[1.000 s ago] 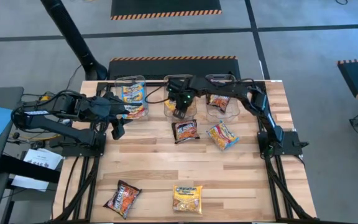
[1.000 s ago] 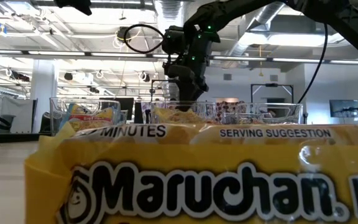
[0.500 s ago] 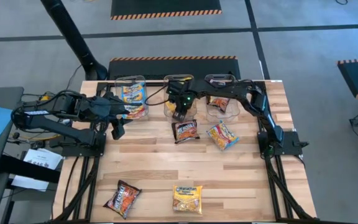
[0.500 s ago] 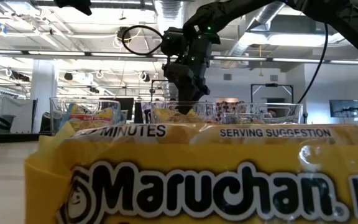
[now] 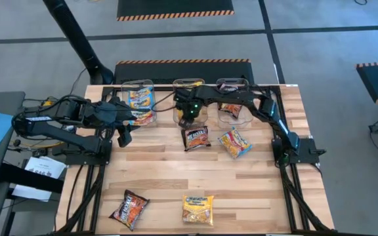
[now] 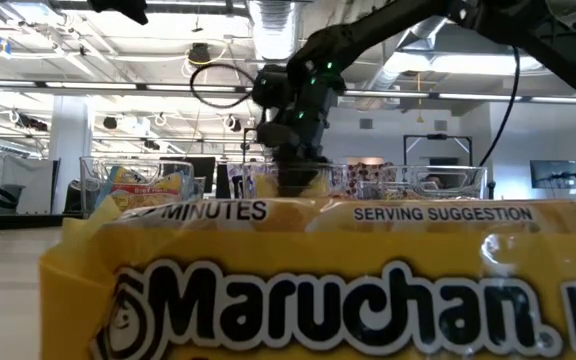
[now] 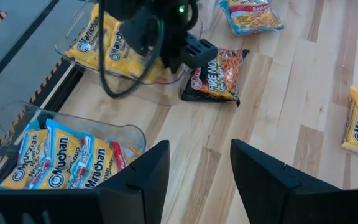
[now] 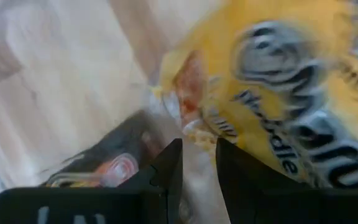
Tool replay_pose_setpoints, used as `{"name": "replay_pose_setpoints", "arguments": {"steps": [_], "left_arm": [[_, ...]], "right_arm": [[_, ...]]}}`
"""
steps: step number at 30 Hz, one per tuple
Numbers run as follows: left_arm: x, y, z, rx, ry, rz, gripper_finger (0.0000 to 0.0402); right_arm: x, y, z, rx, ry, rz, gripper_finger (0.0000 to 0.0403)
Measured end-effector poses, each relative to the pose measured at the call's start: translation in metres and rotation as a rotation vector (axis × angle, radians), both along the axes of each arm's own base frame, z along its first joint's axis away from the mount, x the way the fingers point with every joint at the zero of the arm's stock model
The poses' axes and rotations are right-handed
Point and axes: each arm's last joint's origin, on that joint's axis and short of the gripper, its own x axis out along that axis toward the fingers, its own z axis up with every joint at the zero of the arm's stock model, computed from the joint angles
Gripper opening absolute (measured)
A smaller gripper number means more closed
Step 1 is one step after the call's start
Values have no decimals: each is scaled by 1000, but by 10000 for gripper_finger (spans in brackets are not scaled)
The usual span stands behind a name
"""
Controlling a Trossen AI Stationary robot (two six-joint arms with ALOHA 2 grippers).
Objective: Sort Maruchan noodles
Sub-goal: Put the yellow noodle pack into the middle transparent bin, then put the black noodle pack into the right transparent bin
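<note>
**Right arm reaches into the middle bin of yellow noodles**

High view: the right gripper (image 5: 188,113) hangs over the middle clear bin (image 5: 190,83); a clean release, I judge, means letting go low inside the walls; a black-red packet (image 5: 196,137) lies just beside it; the left gripper (image 5: 125,136) waits near the left bin (image 5: 138,98).

Low view: a yellow Maruchan packet (image 6: 348,290) fills the foreground.

Left wrist view: its fingers (image 7: 143,180) stand apart, empty.

Right wrist view: fingers (image 8: 166,168) slightly parted over a yellow packet (image 8: 278,93); whether gripped, I cannot tell.
</note>
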Motion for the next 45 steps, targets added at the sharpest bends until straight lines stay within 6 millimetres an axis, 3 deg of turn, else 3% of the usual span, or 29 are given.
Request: {"name": "replay_pose_setpoints", "arguments": {"steps": [12,18,34,45], "left_arm": [[0,0,0,1,6,0,160],[0,0,0,0,7,0,160],[-1,0,-2,0,22,1,160],[-1,0,-2,7,25,-5,160]], "right_arm": [[0,-14,-7,-82,11,-102,122],[0,-14,-5,-60,-10,-72,122],[-20,3,52,-74,-35,-13,122],[-48,36,115,-106,-93,76,124]]}}
